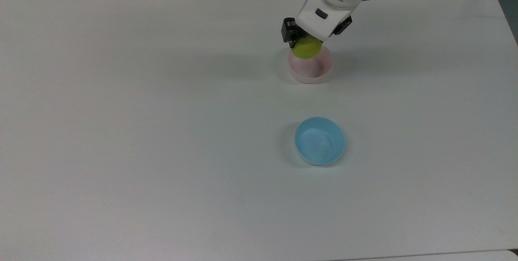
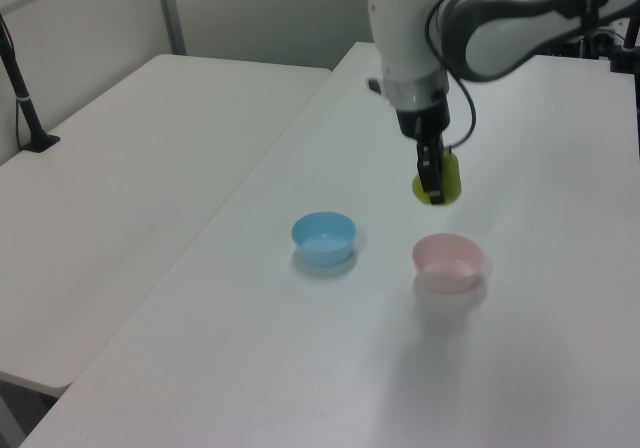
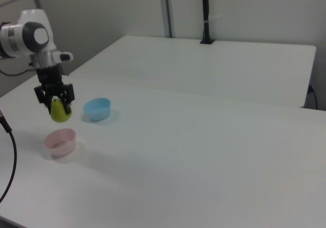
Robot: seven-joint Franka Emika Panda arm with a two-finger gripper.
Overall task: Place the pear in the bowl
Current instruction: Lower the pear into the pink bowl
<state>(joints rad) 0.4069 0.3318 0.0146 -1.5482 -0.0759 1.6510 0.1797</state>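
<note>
The two-finger gripper [image 3: 55, 98] is gripping the small yellow-green pear [image 1: 307, 47] between its jaws and is holding it in the air, above the small round pale pink plastic bowl [image 1: 311, 69] and near its rim. The pear is lifted and carried, I judge; lowering it and letting it go are not yet done. The light blue round bowl [image 1: 320, 141] is standing well apart on the white table [image 1: 121, 131]. I am finding no readable writing or brand.

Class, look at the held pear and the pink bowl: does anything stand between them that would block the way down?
Nothing visible does. The tool holds the pear in the air above the pink bowl, with open air between them. The blue bowl sits apart, off that path.
</note>
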